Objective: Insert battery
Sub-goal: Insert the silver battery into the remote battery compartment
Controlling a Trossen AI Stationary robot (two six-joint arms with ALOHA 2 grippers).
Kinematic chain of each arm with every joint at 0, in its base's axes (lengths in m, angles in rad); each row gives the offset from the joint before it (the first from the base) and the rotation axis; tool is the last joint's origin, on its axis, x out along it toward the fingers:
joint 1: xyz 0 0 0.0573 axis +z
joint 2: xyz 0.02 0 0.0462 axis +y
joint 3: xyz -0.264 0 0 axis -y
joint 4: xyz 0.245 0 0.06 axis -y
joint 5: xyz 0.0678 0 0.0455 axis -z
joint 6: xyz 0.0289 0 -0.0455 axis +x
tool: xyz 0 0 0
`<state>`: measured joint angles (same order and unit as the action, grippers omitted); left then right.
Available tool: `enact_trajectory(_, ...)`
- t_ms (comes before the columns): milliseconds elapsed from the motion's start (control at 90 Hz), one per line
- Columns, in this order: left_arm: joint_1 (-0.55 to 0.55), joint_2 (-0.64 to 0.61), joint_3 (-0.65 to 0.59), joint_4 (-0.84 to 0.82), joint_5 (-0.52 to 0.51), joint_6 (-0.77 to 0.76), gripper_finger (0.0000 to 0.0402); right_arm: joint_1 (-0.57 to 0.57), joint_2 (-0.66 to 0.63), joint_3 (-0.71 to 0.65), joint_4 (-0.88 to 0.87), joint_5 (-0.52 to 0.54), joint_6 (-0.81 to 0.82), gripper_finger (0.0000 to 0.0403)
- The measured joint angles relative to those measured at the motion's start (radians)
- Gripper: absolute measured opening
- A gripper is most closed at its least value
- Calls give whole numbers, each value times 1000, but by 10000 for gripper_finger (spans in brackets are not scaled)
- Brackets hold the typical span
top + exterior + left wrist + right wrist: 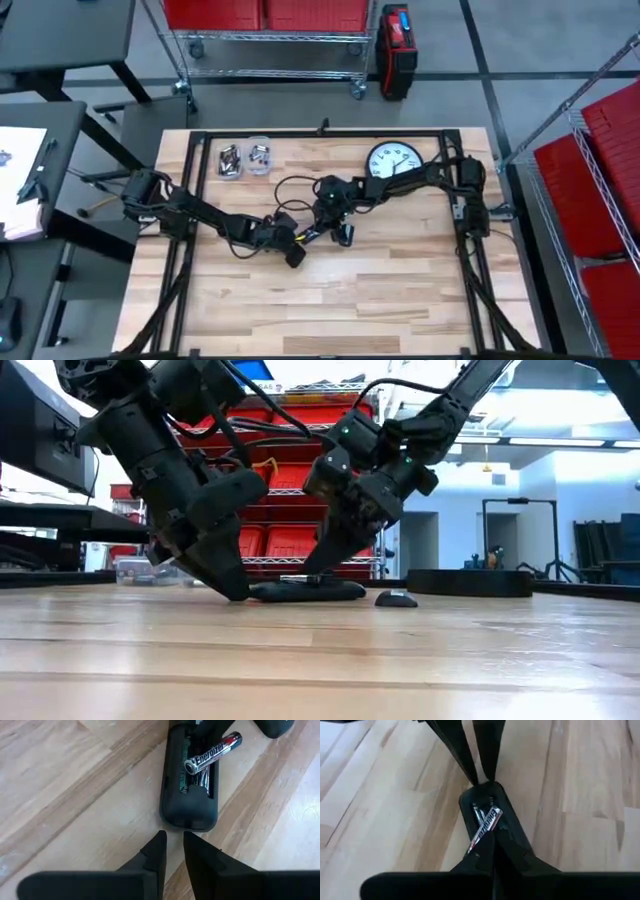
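A black remote (189,815) lies back up on the wooden table, its battery compartment (197,780) uncovered; the low view shows this remote (305,591) flat between both arms. A battery (212,752) slants across the compartment, lying loose beside my right gripper (492,852), which is shut. My left gripper (174,840) stands at the remote's near end, its fingers almost together with only a narrow gap. The loose compartment cover (397,598) lies beside the remote. My left gripper's fingertips (479,779) slant down onto the table and meet the remote's end (187,826) from outside, nothing between them. My right gripper has its two fingers shut beside the battery, slanting down from above. The battery is tilted, with its silver end (190,766) low over the compartment.
A round wall clock (392,160) lies face up at the far right. Two clear tubs of batteries (243,158) stand at the far left. Bare wood lies toward the near edge (330,320).
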<state>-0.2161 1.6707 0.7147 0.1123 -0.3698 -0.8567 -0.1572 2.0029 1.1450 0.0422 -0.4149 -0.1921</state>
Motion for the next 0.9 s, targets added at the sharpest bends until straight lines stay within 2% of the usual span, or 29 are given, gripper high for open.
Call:
enact_trajectory(233,0,0,0,0,0,0,47,-34,-8,0,8,10,5,0)
enact_trajectory(589,0,0,0,0,0,0,47,-73,-103,0,-40,-2,-3,0)
enact_trajectory(900,0,0,0,1,0,-2,47,-19,-32,-7,-33,-36,-45,0)
